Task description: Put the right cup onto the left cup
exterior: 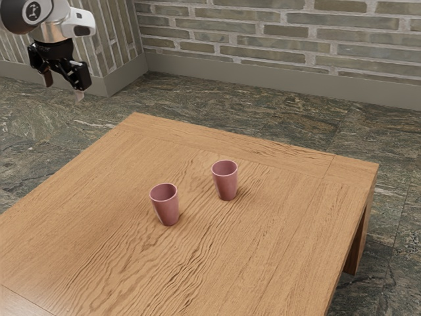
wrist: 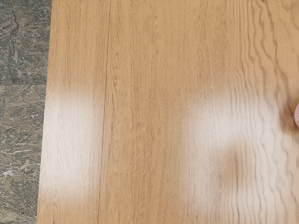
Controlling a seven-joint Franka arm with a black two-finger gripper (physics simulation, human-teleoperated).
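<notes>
Floor was dark green-gray stone, pale veins running through it. Behind it stood a wall of gray-green bricks with light mortar, plain gray baseboard along the bottom. Desk was light brown wood, wavy grain, one leg visible at the exterior view's right. Wrist view had the desk's straight edge with floor beyond it, plus two pale glare patches on the wood.

Arm, white and silver, came in at the exterior view's upper left. Black gripper hung raised, well apart from both cups, pointing down. It was open, fingers spread, nothing between them.

Two pink cups, same look, narrower at the base, both upright on the desk, mouths up, near each other but not touching. Left one in the exterior view, left cup, was closer to the camera; right cup sat farther back. Neither was stacked. A pink sliver of one cup met the wrist view's border; couldn't tell which.
</notes>
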